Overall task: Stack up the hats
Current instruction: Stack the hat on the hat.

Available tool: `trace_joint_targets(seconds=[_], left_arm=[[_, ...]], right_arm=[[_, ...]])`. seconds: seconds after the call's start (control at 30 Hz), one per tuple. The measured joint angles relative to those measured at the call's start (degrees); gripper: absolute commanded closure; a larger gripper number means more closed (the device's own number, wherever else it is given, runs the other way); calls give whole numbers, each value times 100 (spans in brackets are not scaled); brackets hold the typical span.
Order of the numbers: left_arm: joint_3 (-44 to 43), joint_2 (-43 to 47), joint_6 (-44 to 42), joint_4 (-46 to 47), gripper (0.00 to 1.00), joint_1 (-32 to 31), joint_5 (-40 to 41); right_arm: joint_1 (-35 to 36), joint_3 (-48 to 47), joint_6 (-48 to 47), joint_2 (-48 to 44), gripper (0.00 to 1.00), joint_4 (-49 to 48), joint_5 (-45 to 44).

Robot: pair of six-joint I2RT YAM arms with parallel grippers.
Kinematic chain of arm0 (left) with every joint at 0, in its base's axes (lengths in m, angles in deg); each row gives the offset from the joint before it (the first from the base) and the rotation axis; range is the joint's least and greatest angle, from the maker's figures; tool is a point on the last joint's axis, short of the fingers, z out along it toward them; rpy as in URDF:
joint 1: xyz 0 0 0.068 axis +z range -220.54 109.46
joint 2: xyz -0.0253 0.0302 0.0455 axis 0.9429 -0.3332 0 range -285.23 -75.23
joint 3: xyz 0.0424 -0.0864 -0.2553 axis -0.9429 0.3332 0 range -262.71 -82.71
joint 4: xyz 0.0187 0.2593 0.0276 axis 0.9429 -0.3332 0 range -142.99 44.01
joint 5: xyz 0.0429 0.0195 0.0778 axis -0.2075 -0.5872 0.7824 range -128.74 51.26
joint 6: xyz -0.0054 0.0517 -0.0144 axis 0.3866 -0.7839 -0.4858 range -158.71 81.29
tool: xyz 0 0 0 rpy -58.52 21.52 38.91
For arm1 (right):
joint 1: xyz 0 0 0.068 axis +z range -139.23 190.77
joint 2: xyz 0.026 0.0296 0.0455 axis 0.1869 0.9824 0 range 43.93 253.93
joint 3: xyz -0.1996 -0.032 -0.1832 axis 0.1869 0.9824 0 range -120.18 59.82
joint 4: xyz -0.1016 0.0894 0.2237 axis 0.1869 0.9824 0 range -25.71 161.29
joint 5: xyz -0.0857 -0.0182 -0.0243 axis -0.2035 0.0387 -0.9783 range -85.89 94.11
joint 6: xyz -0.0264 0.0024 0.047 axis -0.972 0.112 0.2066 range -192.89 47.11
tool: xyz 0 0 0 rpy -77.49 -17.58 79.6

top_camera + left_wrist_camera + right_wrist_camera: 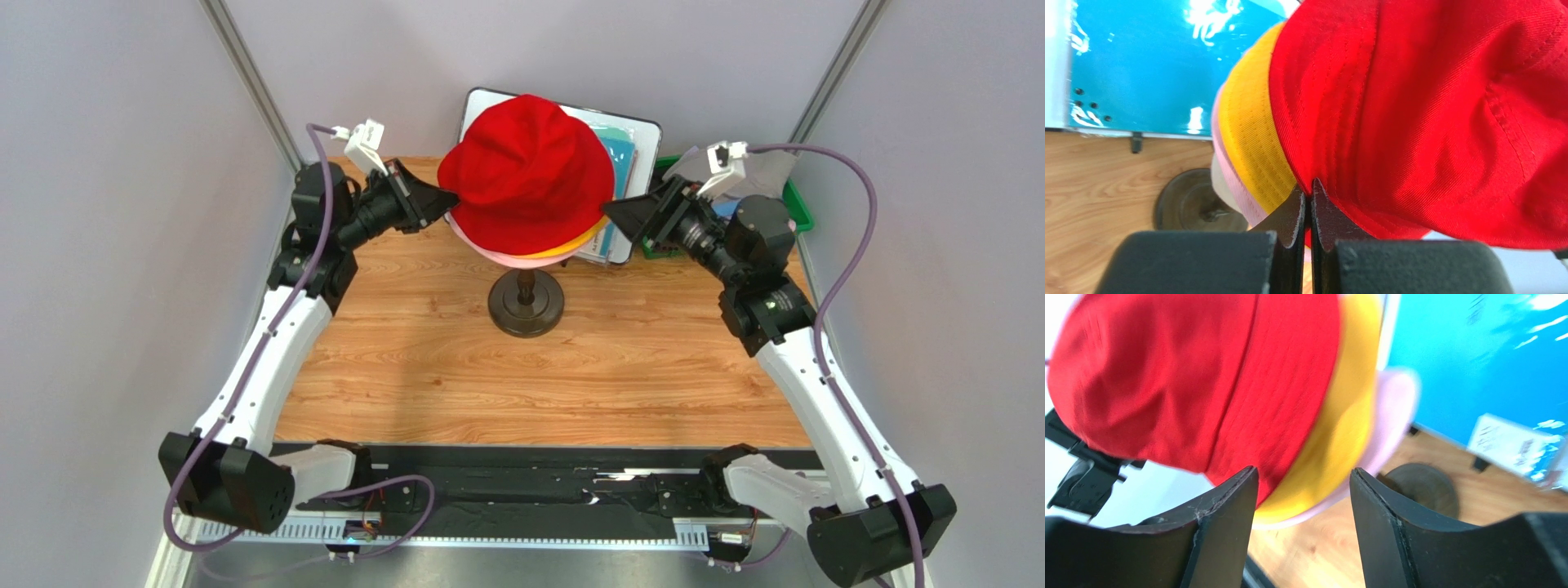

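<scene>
Stack stands on the mannequin stand, mid-desk, slightly toward the back.

Order, top down:
- red hat, uppermost, crown up, covering most of the pile.
- orange-yellow hat, only its brim showing under the red one on the right side.
- pink hat, a thin rim at the bottom front of the pile.

Left fingers: against the left edge of the red hat's brim. In the left wrist view the left fingers are pressed together tip to tip, with the red brim meeting them at the tips. A sliver of red shows in the seam, so they appear to pinch that brim, though the cloth in the seam is hard to make out. Orange-yellow brim and pink brim lie just left of the tips, outside them.

Right fingers: at the right side of the pile, near the brims. In the right wrist view the right fingers stand well apart and grip nothing. The red, orange-yellow and pink brims hang beyond the gap.

Behind the stand: teal sheet in a white frame, propped at the back edge. Green bin behind the right arm.
</scene>
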Motion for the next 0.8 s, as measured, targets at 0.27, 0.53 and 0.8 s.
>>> trace_joint_targets(seconds=[0.27,0.53,0.8], left_arm=[[-1399,-970,-822,-1158,100,94,-201],[-1685,-1150,-1335,-1456,100,136,-448],[-1685,-1150,-1427,-1447,100,140,-490]], right_arm=[[-951,-597,229,616,39,-525,905],[-1036,-682,852,1460,43,-1587,1751],[-1036,-614,1550,1685,47,-2590,2275]])
